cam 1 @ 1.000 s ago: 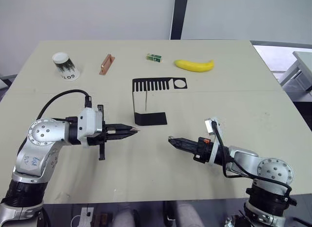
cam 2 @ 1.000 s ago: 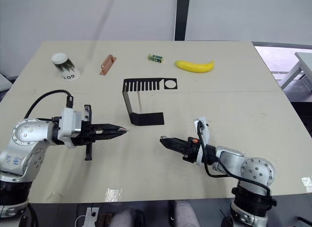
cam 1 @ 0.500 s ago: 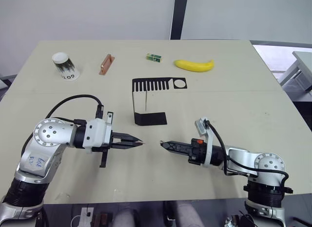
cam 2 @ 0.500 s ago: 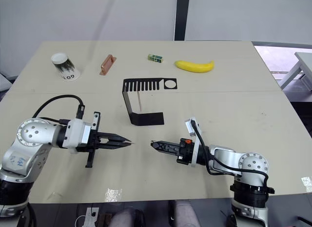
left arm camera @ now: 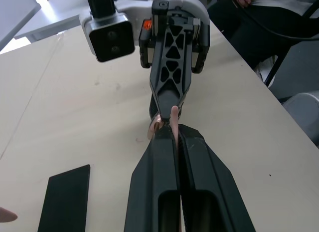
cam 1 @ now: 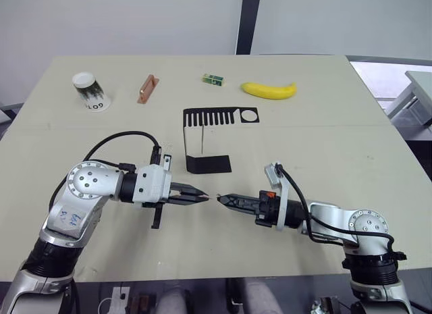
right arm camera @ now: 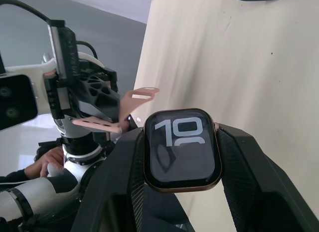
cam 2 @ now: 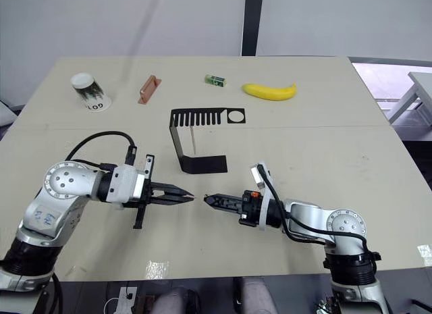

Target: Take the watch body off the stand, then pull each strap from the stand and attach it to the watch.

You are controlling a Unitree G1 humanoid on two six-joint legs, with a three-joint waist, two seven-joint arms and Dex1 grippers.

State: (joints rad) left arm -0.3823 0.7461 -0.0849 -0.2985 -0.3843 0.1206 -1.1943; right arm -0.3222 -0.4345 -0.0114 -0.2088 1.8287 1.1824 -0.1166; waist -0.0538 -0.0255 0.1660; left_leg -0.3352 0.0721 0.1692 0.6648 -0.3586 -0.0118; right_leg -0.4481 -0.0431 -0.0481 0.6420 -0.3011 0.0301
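My right gripper is shut on the watch body, a dark-screened rounded-square case with a metal rim showing "10", gripped by its two sides. My left gripper is shut on a salmon-pink strap, whose free end pokes past the fingertips and stops just short of the watch's edge. The two grippers point tip to tip, almost touching, over the table in front of the black stand. A thin pale strip, seen edge-on, hangs from the stand's comb top.
Along the table's far side lie an upside-down paper cup, a copper-brown bar, a small green box and a banana. The table's front edge runs just below both arms.
Both grippers have moved toward each other in front of the stand; the gap between their tips has closed from wide to almost nothing. Each has kept its hold.
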